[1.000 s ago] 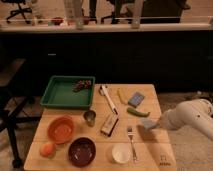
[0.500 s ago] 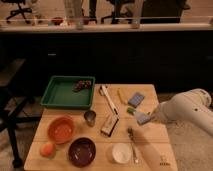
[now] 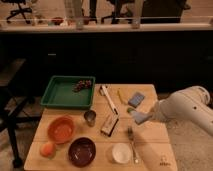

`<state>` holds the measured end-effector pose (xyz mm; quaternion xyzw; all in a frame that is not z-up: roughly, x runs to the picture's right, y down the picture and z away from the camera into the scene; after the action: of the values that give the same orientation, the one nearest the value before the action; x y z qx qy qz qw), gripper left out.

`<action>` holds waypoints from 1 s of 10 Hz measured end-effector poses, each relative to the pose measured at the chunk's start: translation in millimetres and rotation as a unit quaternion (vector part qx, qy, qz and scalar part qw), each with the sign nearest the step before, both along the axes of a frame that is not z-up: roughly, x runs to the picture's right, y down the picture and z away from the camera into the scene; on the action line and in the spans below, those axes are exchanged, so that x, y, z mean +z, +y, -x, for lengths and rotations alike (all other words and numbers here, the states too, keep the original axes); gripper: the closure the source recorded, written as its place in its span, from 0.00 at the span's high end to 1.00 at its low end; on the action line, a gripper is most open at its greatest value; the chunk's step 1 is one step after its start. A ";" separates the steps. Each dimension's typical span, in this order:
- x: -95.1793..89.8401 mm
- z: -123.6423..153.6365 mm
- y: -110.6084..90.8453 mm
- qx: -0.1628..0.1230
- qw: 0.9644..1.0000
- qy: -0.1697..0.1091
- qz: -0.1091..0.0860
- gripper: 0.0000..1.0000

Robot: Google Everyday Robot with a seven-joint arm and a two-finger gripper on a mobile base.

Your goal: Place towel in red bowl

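Gripper (image 3: 135,116) at the tip of the white arm sits over the right half of the light wooden table (image 3: 150,155), its fingers closed narrow on what looks like the towel (image 3: 142,118), a small pale grey-blue folded cloth bunched at the tip. Over the last second the arm has risen and crept left, carrying the cloth with it. I judge from this that the pick is done and the carry has started. The red bowl (image 3: 61,129), round, shallow and orange-red, is well apart on the left, with a small metal cup (image 3: 90,116) and a dark flat packet (image 3: 109,125) between it and the gripper. The fingers themselves are hard to make out against the cloth, but the towel hangs clear of the table. The arm's far end is cut off at the right edge.
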<state>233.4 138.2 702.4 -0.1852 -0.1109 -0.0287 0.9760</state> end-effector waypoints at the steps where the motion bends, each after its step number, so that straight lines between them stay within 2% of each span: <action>1: 0.0 -0.4 0.2 0.000 1.000 0.000 0.000 0.00; 6: -1.0 2.8 -2.3 0.007 1.000 0.007 -0.003 0.00; 8: -2.7 29.1 -9.5 0.006 1.000 0.009 -0.008 0.00; 10: -8.6 68.7 -24.2 0.001 1.000 0.000 -0.018 0.00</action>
<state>164.8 114.0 693.8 -0.1678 -0.1106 -0.0300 0.9791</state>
